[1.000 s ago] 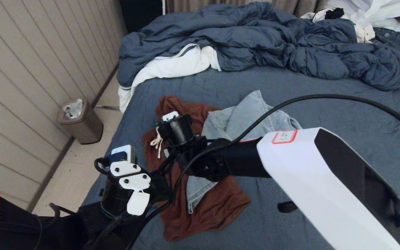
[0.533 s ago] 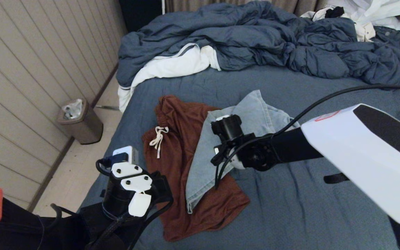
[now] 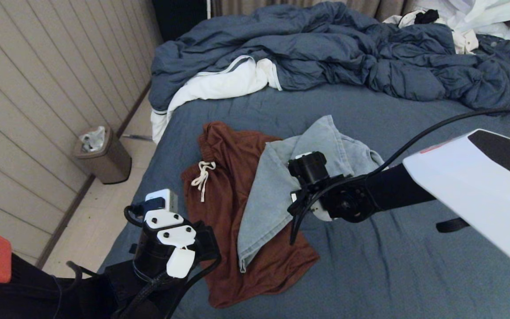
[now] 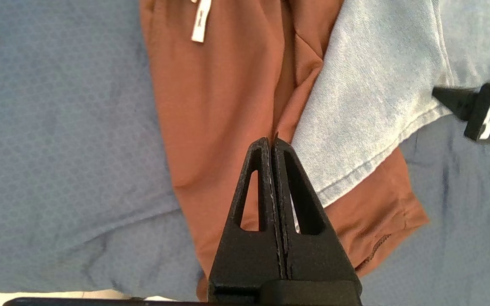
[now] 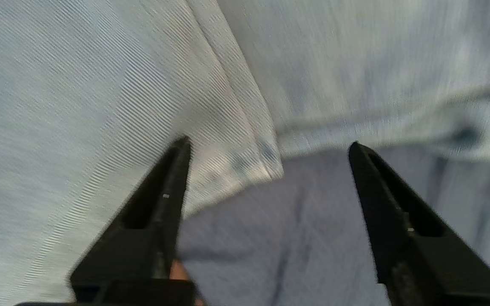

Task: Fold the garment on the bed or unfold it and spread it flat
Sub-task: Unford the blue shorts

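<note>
Garment (image 5: 100,85) hem between right pincer (image 5: 266,146) tips (wrist view)

Bed (image 3: 392,266) with slate-blue sheet; rumpled blue duvet (image 3: 326,53) heaped along far side, white lining showing; rust-brown shorts (image 3: 224,186) lie near left edge; pale-blue garment (image 3: 277,186) partly overlaps them.

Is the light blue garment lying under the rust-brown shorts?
No, the light blue garment lies on top of the rust-brown shorts, covering part of them.
</note>
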